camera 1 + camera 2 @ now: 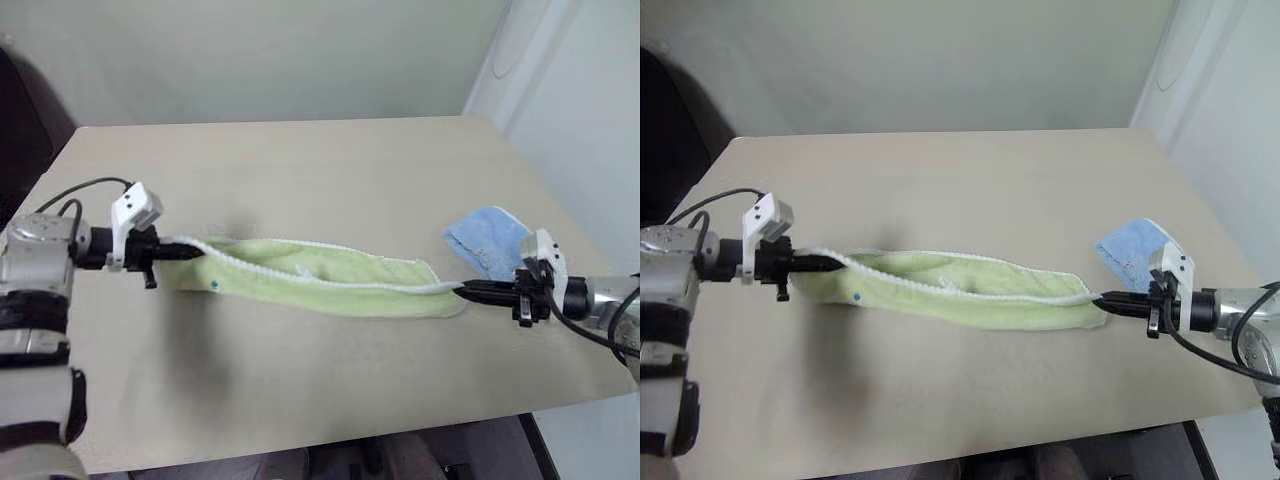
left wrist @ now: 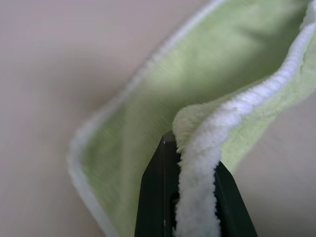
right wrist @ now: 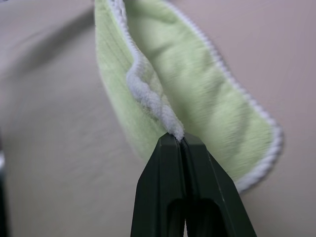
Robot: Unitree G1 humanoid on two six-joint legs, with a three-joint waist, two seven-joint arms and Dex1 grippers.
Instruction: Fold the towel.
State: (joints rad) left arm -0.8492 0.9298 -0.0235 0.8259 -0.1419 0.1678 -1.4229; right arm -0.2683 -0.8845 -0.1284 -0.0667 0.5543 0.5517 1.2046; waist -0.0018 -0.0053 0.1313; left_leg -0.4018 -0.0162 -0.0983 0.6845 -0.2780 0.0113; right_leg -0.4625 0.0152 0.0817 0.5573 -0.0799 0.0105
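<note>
The towel (image 1: 330, 280) stretches long across the table (image 1: 300, 170), pinched at both ends: left hand (image 1: 190, 252) clamped on its white-edged left end, right hand (image 1: 470, 290) clamped on the right end. A blue cloth (image 1: 490, 240) lies just behind the right hand.

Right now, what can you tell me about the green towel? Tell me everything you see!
The towel is light green, fluffy terry cloth with white stitched edging, a small dark mark near its left end and a little white loop in the middle. It is stretched into a long, sagging band across the tan table. The left gripper pinches one end and the right gripper pinches the other, each shut on the white edge.
</note>
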